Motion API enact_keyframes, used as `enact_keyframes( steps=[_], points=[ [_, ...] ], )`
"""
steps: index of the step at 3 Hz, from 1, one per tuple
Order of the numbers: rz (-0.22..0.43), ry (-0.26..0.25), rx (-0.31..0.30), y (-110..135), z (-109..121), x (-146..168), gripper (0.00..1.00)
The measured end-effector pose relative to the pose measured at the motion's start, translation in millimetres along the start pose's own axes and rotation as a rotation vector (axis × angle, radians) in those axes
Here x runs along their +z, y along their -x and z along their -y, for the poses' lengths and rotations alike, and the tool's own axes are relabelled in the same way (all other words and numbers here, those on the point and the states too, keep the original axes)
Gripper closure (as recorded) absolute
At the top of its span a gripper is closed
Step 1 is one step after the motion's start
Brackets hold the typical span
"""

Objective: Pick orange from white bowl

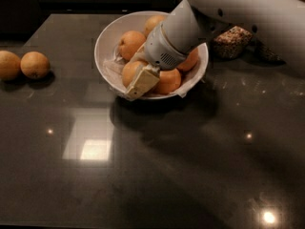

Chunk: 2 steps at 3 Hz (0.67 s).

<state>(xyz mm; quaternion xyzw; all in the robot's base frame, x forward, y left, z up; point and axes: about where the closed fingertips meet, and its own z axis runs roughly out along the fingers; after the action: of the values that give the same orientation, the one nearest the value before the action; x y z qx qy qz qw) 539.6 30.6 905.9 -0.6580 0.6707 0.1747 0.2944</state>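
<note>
Camera view: gripper (139, 82) down inside white bowl (106, 37), at front-left of bowl, against orange (129, 72); width of opening and any hold impossible to tell. Likely faults: orange rolling away among its neighbours if pinched off-centre; bowl pushed or tipped by pressure near front rim; crinkled liner (113, 68) snagged and dragged up. Bowl contents: liner and about five oranges, packed touching. Right of bowl, partly behind arm (228, 8), jar of grains (232, 39). Well left of bowl, two loose oranges (34, 65) on dark counter (157, 175).

Dim, glare on counter (143, 175), shadow beneath jaws in white bowl (107, 37)
</note>
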Motion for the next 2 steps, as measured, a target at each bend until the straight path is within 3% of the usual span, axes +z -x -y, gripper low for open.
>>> enact_keyframes(
  steps=[1,2],
  points=[
    [0.000,0.000,0.000,0.0,0.0,0.0,1.00],
    [0.000,0.000,0.000,0.0,0.0,0.0,1.00]
  ],
)
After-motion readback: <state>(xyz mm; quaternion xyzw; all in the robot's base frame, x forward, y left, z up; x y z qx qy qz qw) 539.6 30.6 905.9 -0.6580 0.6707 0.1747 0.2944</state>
